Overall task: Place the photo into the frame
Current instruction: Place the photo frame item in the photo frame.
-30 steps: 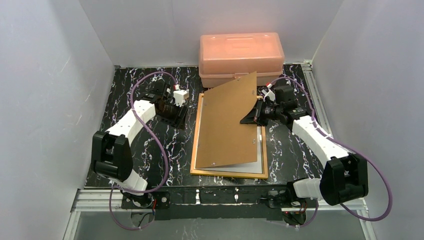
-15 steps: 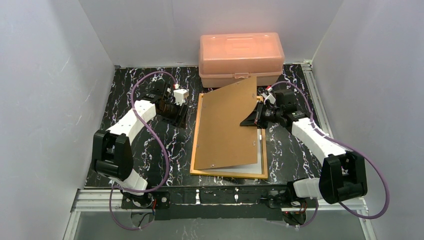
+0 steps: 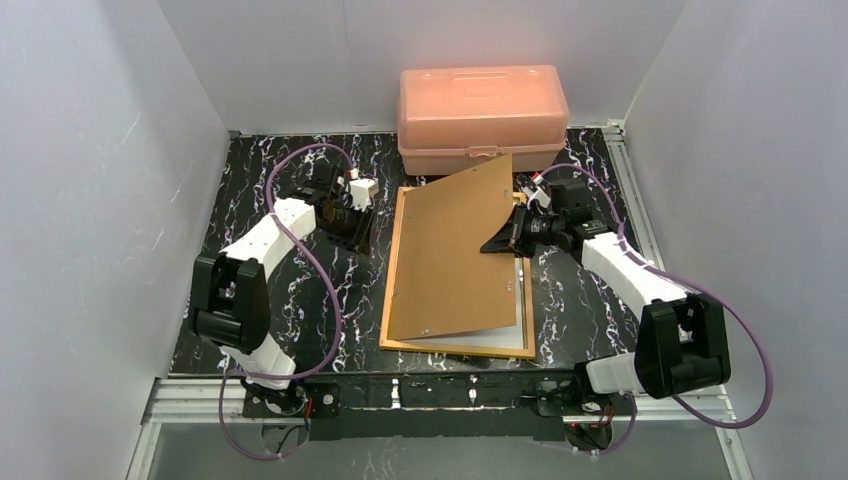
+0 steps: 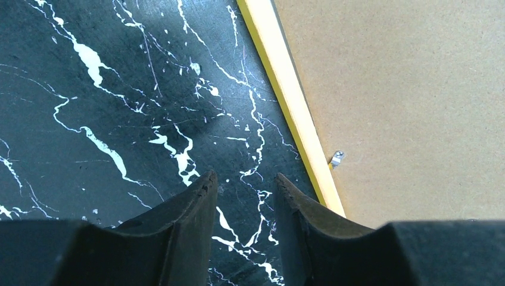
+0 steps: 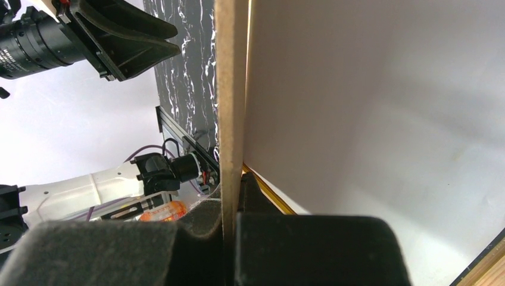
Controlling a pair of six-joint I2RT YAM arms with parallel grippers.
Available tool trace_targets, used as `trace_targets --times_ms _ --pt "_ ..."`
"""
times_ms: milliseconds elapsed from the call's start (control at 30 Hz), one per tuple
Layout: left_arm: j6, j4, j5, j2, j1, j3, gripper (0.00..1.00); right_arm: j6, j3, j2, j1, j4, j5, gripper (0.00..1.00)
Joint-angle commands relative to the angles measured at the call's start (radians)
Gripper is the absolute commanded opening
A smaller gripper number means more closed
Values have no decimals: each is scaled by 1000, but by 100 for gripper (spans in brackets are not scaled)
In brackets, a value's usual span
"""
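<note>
Clutter first, from above: we are seeing a salmon-pink box (image 3: 483, 115) sitting at the middle of the far edge of the black marbled tabletop (image 3: 300, 320), its lid down and its contents hidden. The frame (image 3: 392, 290) is lying flat at the tabletop's centre, just in front of the box. A brown backing board (image 3: 450, 255) is slanting over it, low along its left side and lifted at its far right corner. The right gripper (image 3: 505, 240) is pinching the board's right edge. A pale sheet (image 3: 490, 338) is showing inside the frame below the board, toward the near edge; we cannot tell whether it is the photo. The left gripper (image 3: 350, 225) is hanging left of the frame, apart from it.

Through the left wrist camera, we are looking down past the left gripper (image 4: 244, 190) at bare tabletop (image 4: 89, 119). Its fingers (image 4: 184, 232) are standing a narrow gap apart, holding and touching nothing. The frame's yellow border (image 4: 292, 107) is running just beside the right finger, with the board (image 4: 405, 101) and a small metal clip (image 4: 337, 158) beyond it.

Through the right wrist camera, we are seeing the board (image 5: 232, 89) edge-on, clamped between the pads of the right gripper (image 5: 229, 208). The pale sheet (image 5: 369, 119) is lying underneath on the right, and the frame's border (image 5: 482, 271) is showing at the corner. The left gripper (image 5: 119, 42) is standing beyond the board.
</note>
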Motion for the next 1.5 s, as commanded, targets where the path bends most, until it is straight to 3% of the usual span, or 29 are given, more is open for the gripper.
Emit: trace_targets --times_ms 0,900,1233,1467 --pt "-9 3 27 16 3 -1 37 -52 1 13 -7 66 -54 1" --pt "3 4 -10 93 -32 4 38 -159 5 71 -6 56 -49 1" --pt "16 -10 -14 87 -32 5 38 -266 35 91 -7 -60 46 33" --pt "17 -18 -11 83 -32 9 38 -323 66 89 -5 -119 111 50"
